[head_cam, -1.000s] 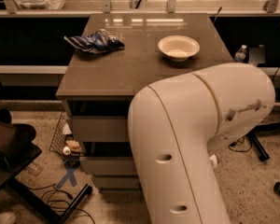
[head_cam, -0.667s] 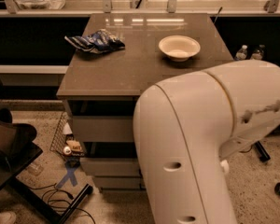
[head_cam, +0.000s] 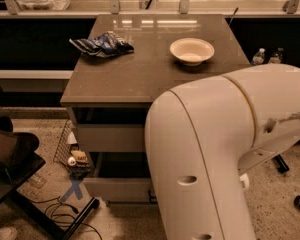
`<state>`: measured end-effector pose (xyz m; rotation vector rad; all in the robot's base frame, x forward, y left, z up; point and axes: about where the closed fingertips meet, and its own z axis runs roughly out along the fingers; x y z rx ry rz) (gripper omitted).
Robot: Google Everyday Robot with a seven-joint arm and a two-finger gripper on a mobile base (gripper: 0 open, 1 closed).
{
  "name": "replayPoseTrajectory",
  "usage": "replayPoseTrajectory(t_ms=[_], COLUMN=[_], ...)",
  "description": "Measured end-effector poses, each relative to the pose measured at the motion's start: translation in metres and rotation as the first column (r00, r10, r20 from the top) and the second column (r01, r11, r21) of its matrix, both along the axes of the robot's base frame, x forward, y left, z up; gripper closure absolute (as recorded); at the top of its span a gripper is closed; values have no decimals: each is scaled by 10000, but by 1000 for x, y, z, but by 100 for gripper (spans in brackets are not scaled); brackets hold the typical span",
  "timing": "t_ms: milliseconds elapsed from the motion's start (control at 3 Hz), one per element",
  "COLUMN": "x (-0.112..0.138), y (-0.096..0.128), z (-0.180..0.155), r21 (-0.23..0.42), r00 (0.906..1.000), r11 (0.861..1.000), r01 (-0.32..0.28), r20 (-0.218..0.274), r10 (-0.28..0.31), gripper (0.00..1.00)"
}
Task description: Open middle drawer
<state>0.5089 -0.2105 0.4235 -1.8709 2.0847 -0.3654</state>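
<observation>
A brown-topped cabinet (head_cam: 140, 79) stands ahead with pale drawer fronts below its top. The uppermost front (head_cam: 110, 137) shows under a dark gap. Below it, the middle drawer (head_cam: 117, 189) shows only its left part, with a dark gap above it. Its black handle is hidden behind my large white arm (head_cam: 225, 154), which fills the lower right of the view. The lowest drawer is barely visible near the floor. My gripper is not in view, hidden somewhere beyond the arm.
On the cabinet top lie a crumpled blue-striped bag (head_cam: 102, 44) and a white bowl (head_cam: 192, 50). A wire basket with small items (head_cam: 72, 151) stands left of the drawers. A dark chair (head_cam: 10, 159) and cables are at lower left. Bottles (head_cam: 260, 56) stand at right.
My white arm has shifted a little to the right and covers less of the drawer fronts. The middle drawer is further open; the bag and bowl have not moved.
</observation>
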Motion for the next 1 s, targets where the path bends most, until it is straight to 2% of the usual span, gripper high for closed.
replayPoseTrajectory(t_ms=[333, 667, 1000], x=[0, -20, -20], y=[0, -16, -16], z=[1, 9, 9], r21=[0, -36, -35], r00=[10000, 9992, 9992], r11=[10000, 9992, 9992], r01=[2, 393, 393], r20=[2, 45, 43], r10=[-2, -393, -393], gripper=[100, 100, 100])
